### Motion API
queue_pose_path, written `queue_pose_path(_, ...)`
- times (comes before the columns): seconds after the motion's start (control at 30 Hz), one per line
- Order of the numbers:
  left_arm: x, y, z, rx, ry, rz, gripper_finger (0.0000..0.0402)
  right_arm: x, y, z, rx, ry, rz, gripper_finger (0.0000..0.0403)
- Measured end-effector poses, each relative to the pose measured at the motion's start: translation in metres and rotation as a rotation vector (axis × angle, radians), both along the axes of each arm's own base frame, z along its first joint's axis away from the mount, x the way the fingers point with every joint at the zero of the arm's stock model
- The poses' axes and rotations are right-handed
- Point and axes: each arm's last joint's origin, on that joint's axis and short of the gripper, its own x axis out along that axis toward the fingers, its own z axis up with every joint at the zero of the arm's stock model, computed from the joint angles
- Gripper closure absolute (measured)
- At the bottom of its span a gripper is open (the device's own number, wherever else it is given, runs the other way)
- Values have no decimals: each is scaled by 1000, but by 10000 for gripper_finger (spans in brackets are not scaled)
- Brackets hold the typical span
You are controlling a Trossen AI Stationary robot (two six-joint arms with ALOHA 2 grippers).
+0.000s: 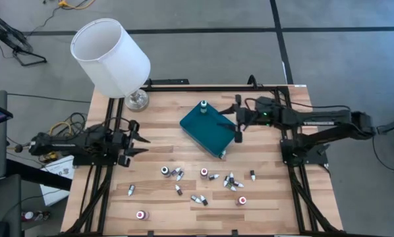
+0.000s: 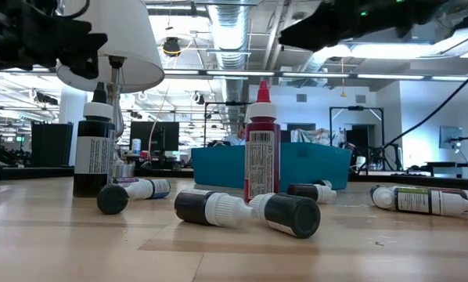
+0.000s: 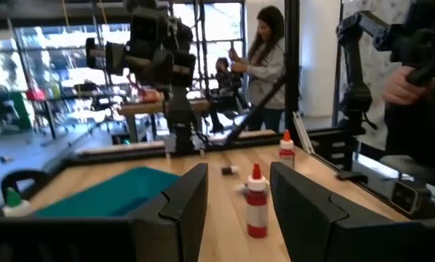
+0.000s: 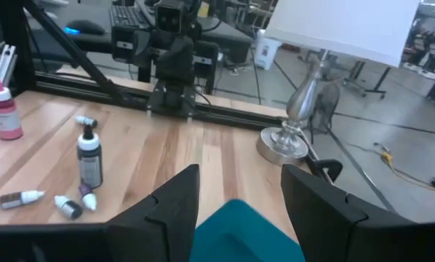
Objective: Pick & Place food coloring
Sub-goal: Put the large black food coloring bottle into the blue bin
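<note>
Several tiny food coloring bottles (image 1: pixel 203 184) lie or stand scattered on the near half of the wooden table. In the low view a red one (image 2: pixel 261 149) and a black one (image 2: pixel 91 153) stand upright. One green-capped bottle (image 1: pixel 202 105) stands in the far corner of the teal tray (image 1: pixel 207 128). My right gripper (image 1: pixel 233 120) hovers open above the tray's right edge, and its wrist view shows nothing between the fingers (image 4: pixel 239 196). My left gripper (image 1: pixel 144 139) waits open at the table's left side, pointing level across the table (image 3: pixel 239 204).
A lamp with a white shade (image 1: pixel 111 56) stands on its metal foot (image 1: pixel 136 99) at the far left corner. Black frame rails (image 1: pixel 296 171) run along the table's left and right sides. People (image 3: pixel 265 58) stand beyond the table's right side.
</note>
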Motion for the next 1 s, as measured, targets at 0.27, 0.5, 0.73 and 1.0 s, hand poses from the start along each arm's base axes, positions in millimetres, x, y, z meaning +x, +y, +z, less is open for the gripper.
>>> queue_pose_path(0.27,14,-13,9,44,42,57,258,-20,24,1,-25,-34,-30,223)
queue_pose_path(0.5,30,-23,30,57,108,70,258,-23,40,0,-33,-21,-23,225)
queue_pose_path(0.73,53,-41,29,85,228,42,258,-24,53,-3,-34,13,-29,226)
queue_pose_path(1.0,77,-69,17,135,322,51,258,-26,70,-3,-55,15,-36,226)
